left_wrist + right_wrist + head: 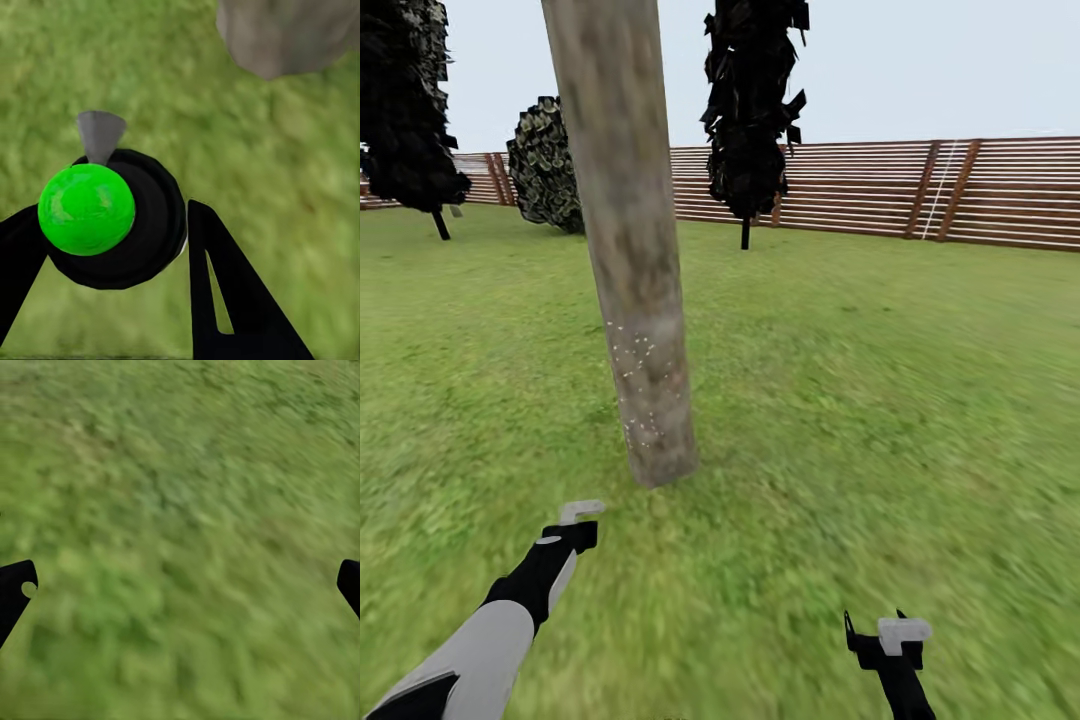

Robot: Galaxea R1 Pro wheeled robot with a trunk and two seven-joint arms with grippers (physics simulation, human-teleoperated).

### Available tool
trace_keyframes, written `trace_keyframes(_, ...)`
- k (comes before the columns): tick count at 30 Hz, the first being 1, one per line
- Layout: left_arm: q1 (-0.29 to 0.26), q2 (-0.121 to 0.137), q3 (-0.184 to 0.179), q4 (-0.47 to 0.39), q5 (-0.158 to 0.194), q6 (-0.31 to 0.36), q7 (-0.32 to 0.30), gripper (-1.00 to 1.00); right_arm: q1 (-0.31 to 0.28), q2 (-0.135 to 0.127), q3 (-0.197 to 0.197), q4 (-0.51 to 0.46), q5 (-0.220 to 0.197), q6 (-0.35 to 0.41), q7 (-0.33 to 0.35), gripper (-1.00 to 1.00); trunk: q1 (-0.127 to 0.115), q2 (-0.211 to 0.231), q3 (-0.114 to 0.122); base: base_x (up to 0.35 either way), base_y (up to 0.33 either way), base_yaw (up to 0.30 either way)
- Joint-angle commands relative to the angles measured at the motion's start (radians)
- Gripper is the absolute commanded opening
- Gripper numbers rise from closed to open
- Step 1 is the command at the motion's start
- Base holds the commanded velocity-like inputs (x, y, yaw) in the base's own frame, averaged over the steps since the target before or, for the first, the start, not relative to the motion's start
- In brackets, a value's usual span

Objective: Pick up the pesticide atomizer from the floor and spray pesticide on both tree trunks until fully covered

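A thick grey-brown tree trunk [632, 280] rises from the grass just ahead, its lower part dotted with white pesticide specks [636, 372]. My left gripper [574, 528] is held low in front of the trunk's base [289, 34], shut on the pesticide atomizer [112, 217]. The atomizer is a dark round bottle with a bright green dot [86, 208] and a grey nozzle [100, 133] aimed past the black fingers [225, 292]. My right gripper [880, 642] hangs open over bare grass, with nothing between its fingertips [15, 589].
Grass floor [880, 400] spreads all around. A brown slat fence [860, 190] closes the far side. Two dark thin-stemmed trees [752, 110] [410, 110] and a round bush [546, 165] stand near the fence, well behind the trunk.
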Motion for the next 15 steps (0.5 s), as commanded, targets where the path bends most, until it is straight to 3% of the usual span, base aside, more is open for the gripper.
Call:
trace_keyframes(1, 0.000, 0.000, 0.000, 0.000, 0.000, 0.000, 0.000, -1.00, 0.000, 0.000, 0.000, 0.000, 0.000, 0.000, 0.000, 1.00, 0.000, 0.000, 0.000, 0.000, -0.274, 0.278)
trace_keyframes(15, 0.000, 0.000, 0.000, 0.000, 0.000, 0.000, 0.000, -1.00, 0.000, 0.000, 0.000, 0.000, 0.000, 0.000, 0.000, 1.00, 0.000, 0.000, 0.000, 0.000, -0.274, 0.278)
